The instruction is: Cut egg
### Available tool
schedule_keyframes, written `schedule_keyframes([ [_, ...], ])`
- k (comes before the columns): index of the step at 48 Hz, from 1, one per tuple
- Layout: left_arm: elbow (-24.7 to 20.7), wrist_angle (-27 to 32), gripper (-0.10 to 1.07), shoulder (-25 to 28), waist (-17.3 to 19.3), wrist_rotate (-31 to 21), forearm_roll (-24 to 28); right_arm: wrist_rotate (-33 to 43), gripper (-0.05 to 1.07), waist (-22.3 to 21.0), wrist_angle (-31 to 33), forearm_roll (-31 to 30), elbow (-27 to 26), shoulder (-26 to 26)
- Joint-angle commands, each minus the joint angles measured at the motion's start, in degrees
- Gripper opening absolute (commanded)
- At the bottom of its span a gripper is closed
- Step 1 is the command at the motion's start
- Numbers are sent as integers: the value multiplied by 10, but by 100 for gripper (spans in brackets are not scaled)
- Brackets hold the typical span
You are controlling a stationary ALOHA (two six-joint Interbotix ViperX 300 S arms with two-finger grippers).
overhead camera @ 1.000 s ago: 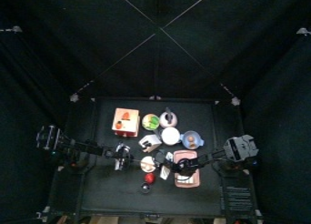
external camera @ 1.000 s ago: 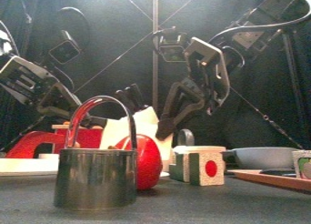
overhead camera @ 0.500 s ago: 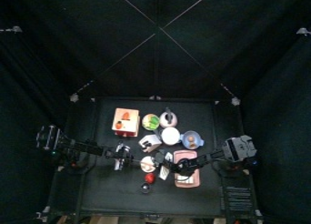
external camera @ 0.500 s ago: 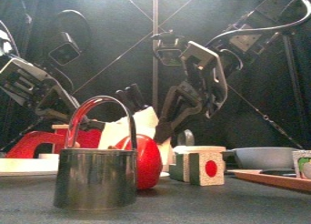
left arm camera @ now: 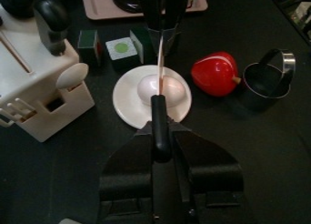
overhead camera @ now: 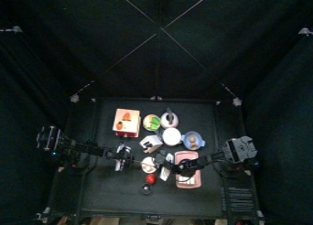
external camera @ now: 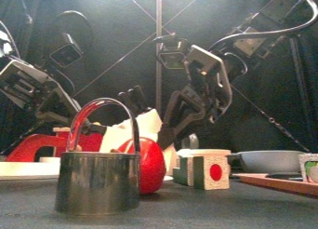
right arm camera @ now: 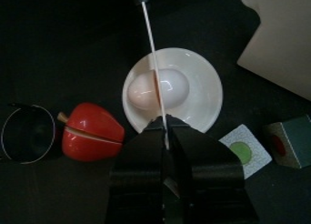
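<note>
A pale egg (right arm camera: pixel 174 86) lies on a small white plate (right arm camera: pixel 206 96). My left gripper (right arm camera: pixel 166 141) holds the black handle of a knife. The knife's thin blade (right arm camera: pixel 151 45) runs straight over the middle of the egg and past the plate's far rim. From the other side, the egg (left arm camera: pixel 173 85) and plate (left arm camera: pixel 127 105) lie just beyond my right gripper (left arm camera: pixel 155 105), whose jaws are shut. The blade's (left arm camera: pixel 161 59) end reaches the right fingertips; I cannot tell whether they pinch it. The right gripper (external camera: pixel 187 107) hangs behind the red pepper.
A red pepper (left arm camera: pixel 216 73) and a metal cup (left arm camera: pixel 270 75) stand beside the plate. A white knife block (left arm camera: pixel 43 96) is on the plate's other side, with a green-dotted cube (left arm camera: pixel 119 48) and a pink tray (left arm camera: pixel 122 0) beyond. A bowl (external camera: pixel 267 160) sits at the back right.
The right arm has barely moved in the front view. The left arm and the table's things have not moved.
</note>
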Motion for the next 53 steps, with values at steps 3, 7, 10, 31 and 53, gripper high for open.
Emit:
schedule_keyframes([
  [3,-3,2,39,5,2,-1,-3,3,36,-3,-1,1,-4,-8],
  [7,-4,2,39,9,2,-1,-3,3,36,-3,-1,1,-5,-6],
  [10,-5,2,39,11,2,-1,-3,3,36,-3,-1,1,-5,-5],
  [31,-9,2,39,18,2,1,-3,2,36,-4,-2,6,-4,-3],
  [53,-16,2,39,-54,-12,2,6,0,36,-5,2,-5,-1,-54],
])
